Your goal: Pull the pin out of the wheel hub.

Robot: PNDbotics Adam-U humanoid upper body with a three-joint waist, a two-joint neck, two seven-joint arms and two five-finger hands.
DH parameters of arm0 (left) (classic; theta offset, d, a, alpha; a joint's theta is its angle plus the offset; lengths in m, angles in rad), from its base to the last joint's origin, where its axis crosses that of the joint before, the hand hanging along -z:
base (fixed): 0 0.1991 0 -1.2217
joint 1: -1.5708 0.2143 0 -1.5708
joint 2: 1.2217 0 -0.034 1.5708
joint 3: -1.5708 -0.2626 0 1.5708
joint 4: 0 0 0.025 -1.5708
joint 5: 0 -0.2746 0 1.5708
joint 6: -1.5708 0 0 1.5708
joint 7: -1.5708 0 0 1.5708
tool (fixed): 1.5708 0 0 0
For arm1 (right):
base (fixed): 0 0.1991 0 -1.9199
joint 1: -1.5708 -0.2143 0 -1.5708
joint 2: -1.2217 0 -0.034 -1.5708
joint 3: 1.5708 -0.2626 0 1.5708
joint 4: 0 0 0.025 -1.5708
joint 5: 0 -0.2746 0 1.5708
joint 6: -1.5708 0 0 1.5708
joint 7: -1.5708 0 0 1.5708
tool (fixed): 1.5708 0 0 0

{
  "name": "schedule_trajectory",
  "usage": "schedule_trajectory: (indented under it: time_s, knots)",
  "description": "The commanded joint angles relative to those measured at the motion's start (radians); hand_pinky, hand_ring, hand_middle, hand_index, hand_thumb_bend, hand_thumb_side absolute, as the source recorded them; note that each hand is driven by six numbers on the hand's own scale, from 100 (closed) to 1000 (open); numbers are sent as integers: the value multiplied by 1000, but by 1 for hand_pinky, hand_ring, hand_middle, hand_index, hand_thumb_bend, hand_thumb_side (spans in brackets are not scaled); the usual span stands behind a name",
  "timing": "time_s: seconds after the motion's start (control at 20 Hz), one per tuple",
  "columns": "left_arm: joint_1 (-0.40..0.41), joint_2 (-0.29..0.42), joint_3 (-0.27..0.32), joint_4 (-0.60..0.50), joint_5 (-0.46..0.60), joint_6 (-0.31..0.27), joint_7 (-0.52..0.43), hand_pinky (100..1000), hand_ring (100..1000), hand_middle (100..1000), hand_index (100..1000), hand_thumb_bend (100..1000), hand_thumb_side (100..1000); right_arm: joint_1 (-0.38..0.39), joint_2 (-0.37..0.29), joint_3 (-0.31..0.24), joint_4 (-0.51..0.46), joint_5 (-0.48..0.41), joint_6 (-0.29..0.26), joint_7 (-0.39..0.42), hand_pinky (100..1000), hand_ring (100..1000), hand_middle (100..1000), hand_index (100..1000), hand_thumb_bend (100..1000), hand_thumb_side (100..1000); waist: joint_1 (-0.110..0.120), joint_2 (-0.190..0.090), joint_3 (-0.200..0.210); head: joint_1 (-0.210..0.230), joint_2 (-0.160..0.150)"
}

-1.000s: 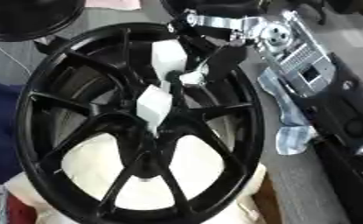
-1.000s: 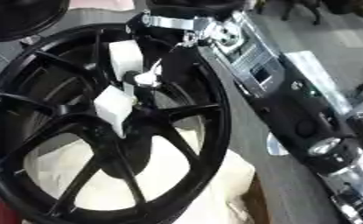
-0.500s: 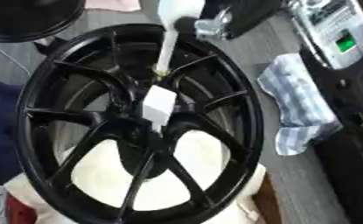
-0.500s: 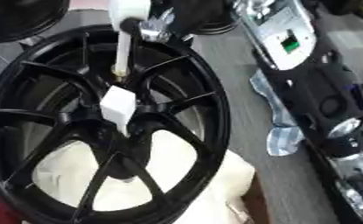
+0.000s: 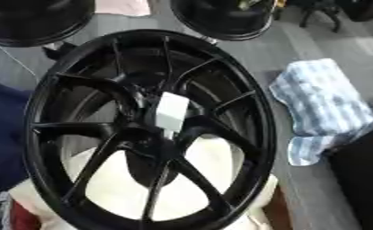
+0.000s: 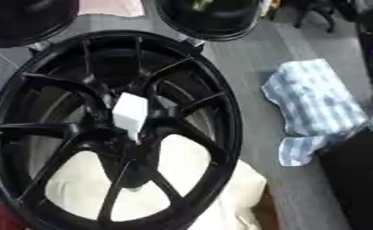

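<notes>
Black metal fills my view: the wheel [image 5: 146,130] lies flat on a cream cloth [image 5: 213,179]. A white block [image 5: 172,112] rests at its hub [image 5: 154,119]; whether the pin is there I cannot tell. Neither robot hand shows in my views, so I cannot say if they are apart or together. To do this step well, I think I must bring one robot hand straight above the hub and pull along the axis. A checked towel [image 5: 330,108] lies beside.
</notes>
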Motion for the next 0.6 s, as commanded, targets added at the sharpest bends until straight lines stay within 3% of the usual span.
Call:
schedule_trajectory:
  time_s: [0.05, 0.25, 0.6]
  knots:
    - [1, 0, 10, -34, -8, -8, 0, 798, 561, 458, 669, 124, 953, 85, -144, -98, 4, -56, -28, -87, 720, 625, 240, 421, 100, 310, 8, -7, -4, 16, -15]
    - [1, -9, 12, -55, -13, -13, 1, 798, 560, 458, 669, 122, 949, 285, -204, -192, 2, -39, -94, -170, 727, 632, 252, 433, 100, 294, 24, 8, -5, 26, -21]
    - [-6, -24, 12, -78, -15, -13, 4, 799, 560, 458, 668, 122, 948, 556, -160, -326, 7, 98, -187, -236, 742, 662, 285, 446, 100, 280, 43, 26, -4, 45, -40]
